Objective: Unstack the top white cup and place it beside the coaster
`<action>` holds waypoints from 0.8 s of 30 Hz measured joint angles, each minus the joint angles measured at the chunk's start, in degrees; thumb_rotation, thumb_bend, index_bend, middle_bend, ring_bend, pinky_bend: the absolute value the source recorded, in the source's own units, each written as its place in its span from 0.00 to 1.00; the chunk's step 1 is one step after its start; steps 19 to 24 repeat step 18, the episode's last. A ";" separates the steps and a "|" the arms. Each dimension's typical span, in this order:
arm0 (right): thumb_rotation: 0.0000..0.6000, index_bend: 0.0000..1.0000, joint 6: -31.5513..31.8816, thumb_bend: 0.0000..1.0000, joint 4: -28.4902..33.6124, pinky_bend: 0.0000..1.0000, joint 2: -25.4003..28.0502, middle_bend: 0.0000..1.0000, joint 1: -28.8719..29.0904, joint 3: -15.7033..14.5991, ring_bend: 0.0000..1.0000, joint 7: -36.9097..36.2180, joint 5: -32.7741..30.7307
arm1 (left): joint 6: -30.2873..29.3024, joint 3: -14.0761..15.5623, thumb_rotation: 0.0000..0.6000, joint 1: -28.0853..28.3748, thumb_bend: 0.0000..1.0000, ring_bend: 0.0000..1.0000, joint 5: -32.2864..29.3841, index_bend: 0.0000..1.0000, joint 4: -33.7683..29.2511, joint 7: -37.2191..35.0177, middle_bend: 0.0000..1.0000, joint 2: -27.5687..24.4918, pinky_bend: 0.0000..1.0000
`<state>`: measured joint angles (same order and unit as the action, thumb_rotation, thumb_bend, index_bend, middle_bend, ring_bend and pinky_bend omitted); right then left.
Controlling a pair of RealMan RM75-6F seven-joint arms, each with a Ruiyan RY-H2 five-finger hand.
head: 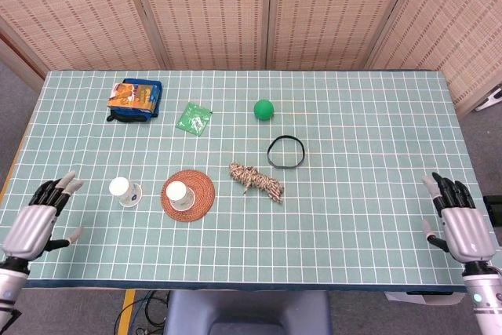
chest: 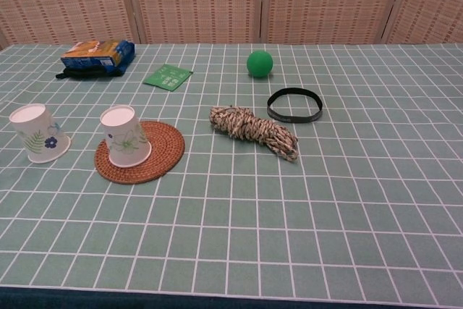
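Cup (chest: 38, 132) upside down on table (chest: 362, 200), just left of coaster (chest: 163, 151), apart from it; second cup (chest: 125, 135) inverted on coaster. Hands seen in head view only: left hand (head: 35, 221) at near left edge, fingers spread, holding nothing, apart from cup; right hand (head: 456, 221) at near right edge, fingers spread, empty. Chest view shows cup prints. Far side: snack box (head: 135, 98), green packet (head: 194, 118), ball (head: 263, 108). Middle: rope (head: 256, 180), black band (head: 286, 151). Broad bare grid right. Woven screens behind.
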<state>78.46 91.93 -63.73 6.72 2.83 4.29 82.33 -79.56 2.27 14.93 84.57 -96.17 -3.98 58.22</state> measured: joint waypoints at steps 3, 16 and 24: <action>1.00 0.00 -0.46 0.36 0.17 0.00 -0.55 0.00 0.13 -0.03 0.00 1.12 -0.44 | -6.32 0.55 1.00 -4.01 0.32 0.00 2.27 0.03 2.09 1.79 0.00 2.64 0.00; 1.00 0.00 -2.54 0.36 0.21 0.00 -2.41 0.00 1.73 0.71 0.00 2.97 -1.88 | -9.56 -2.74 1.00 -8.32 0.32 0.00 -1.58 0.03 6.65 1.41 0.00 4.47 0.00; 1.00 0.00 -3.20 0.36 -0.03 0.00 -2.70 0.00 2.10 0.70 0.00 3.16 -1.89 | -10.09 -3.04 1.00 -8.72 0.32 0.00 -1.20 0.03 6.80 0.71 0.00 4.38 0.00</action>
